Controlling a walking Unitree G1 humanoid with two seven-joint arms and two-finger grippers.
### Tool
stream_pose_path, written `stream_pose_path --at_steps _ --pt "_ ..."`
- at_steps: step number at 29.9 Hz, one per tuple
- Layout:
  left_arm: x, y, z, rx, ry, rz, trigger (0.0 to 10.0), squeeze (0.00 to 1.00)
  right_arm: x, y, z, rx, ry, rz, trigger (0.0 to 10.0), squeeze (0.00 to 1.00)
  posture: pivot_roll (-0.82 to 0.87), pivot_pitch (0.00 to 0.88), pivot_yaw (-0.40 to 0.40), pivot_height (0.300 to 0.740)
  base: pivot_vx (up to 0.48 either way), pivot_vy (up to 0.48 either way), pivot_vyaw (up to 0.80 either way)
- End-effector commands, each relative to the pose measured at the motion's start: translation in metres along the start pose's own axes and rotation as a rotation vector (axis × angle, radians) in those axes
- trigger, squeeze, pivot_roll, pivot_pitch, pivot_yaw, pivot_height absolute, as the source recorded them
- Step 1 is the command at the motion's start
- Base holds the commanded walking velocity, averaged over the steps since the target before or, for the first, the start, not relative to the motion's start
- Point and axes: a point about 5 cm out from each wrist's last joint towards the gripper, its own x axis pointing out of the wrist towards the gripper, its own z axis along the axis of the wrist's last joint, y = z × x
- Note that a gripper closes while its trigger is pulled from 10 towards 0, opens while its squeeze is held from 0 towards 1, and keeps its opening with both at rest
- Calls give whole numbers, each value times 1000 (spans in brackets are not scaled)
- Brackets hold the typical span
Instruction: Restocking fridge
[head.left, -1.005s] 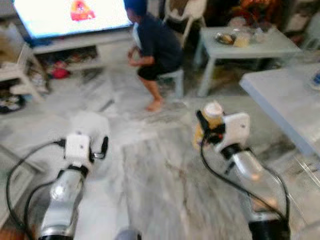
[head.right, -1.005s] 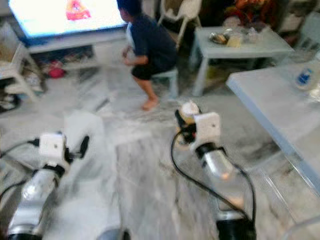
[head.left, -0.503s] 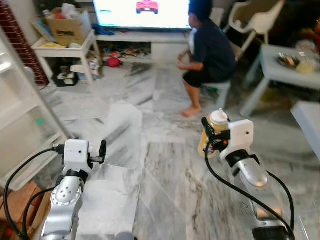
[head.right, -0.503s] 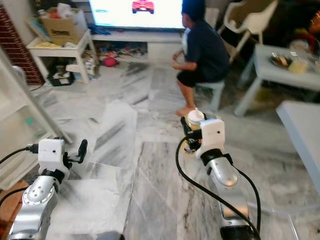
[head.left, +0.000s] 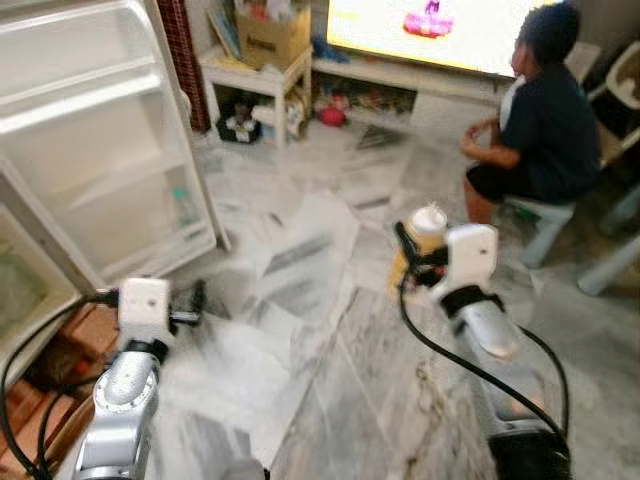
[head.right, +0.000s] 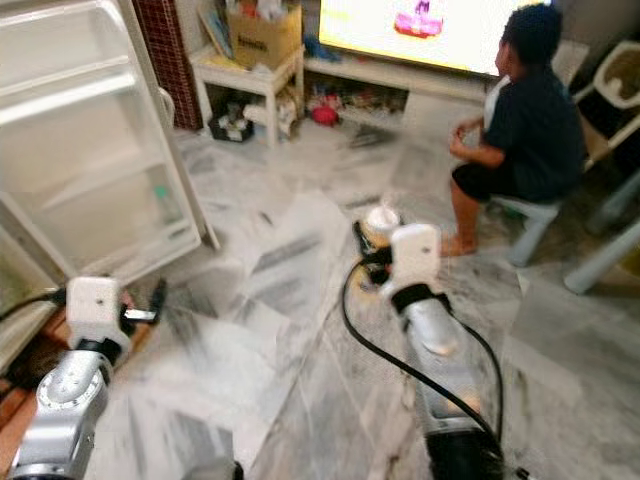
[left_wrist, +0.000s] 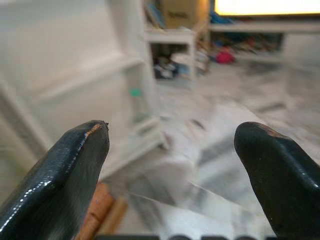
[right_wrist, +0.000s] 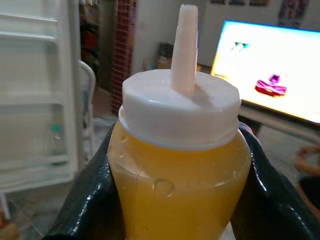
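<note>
Carrying sauce bottle (right_wrist: 180, 165) to fridge; right gripper (head.left: 415, 262) is clamping it upright btwn fingers. Left gripper (left_wrist: 172, 150) is hanging wide, empty. Next: approach open fridge door (head.left: 110, 150), ahead-left of bottle, pick shelf.

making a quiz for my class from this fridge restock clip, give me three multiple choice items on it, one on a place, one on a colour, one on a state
1. Where does the open fridge door stand?
A. on the robot's left
B. on the robot's right
C. behind the seated person

2. What colour is the liquid in the squeeze bottle?
A. red
B. yellow-orange
C. clear

3. How is the left hand?
A. shut on the bottle
B. shut on a cloth
C. open, holding nothing

Answers:
1. A, the white door with its shelves fills the left of the head views.
2. B, the right wrist view shows yellow-orange liquid under a white cap.
3. C, its two black fingers stand wide apart with only floor between them, while the right hand grips the bottle.
</note>
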Motion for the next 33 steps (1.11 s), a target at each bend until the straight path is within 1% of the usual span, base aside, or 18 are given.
stream_pose_path --at_steps 1,5,11,23,28,29,31,33 --pt "1 -2 2 -15 -9 1 10000 0 -2 -12 -1 3 5 -53 10000 0 43 0 -37 740 0 0 769" --pt "2 -2 3 -8 -13 -5 10000 0 -1 -11 0 1 3 -46 10000 0 41 0 -36 740 0 0 767" --pt "3 -2 3 -8 -17 17 10000 0 2 -10 0 -2 -2 -34 10000 0 36 0 -31 740 283 0 769" --pt "2 -3 2 -7 -16 16 10000 0 2 -6 2 -3 -13 -19 10000 0 33 0 -26 740 332 0 768" --pt "2 -2 3 -23 -19 15 10000 0 0 -3 -1 6 -5 -5 10000 0 32 0 -24 740 472 0 768" --pt "2 -2 3 -23 -19 15 10000 0 0 -3 -1 6 -5 -5 10000 0 32 0 -24 740 480 0 769" --pt "2 -4 4 -23 -22 12 10000 0 1 2 1 19 -17 16 10000 0 30 0 -22 740 465 0 728" --pt "2 -5 3 -23 -22 10 10000 0 1 3 2 24 -19 21 10000 0 31 0 -22 740 465 0 613"
